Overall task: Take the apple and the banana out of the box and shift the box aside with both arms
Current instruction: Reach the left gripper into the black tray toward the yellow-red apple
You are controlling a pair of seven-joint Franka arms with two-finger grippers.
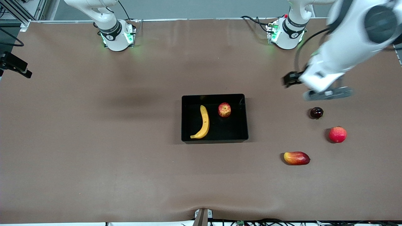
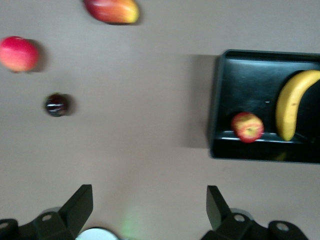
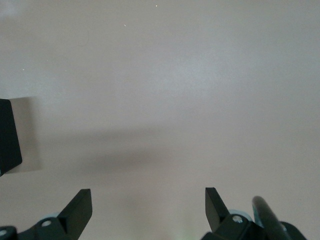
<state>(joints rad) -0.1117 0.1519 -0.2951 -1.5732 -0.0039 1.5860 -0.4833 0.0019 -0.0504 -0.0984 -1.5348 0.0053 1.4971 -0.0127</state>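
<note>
left end effector [image 1: 328,93] motion-blurred; box [image 3: 9,135] cut off by right wrist view's edge

Yellow banana [image 1: 203,123] and streaked apple [image 1: 224,110] lying apart inside black box [image 1: 214,140].

Yellow banana [image 1: 203,123] — glossy black box [image 1: 214,138]

Banana [image 1: 203,123] and apple [image 1: 224,110] lie apart in the box [image 1: 214,139].
</note>
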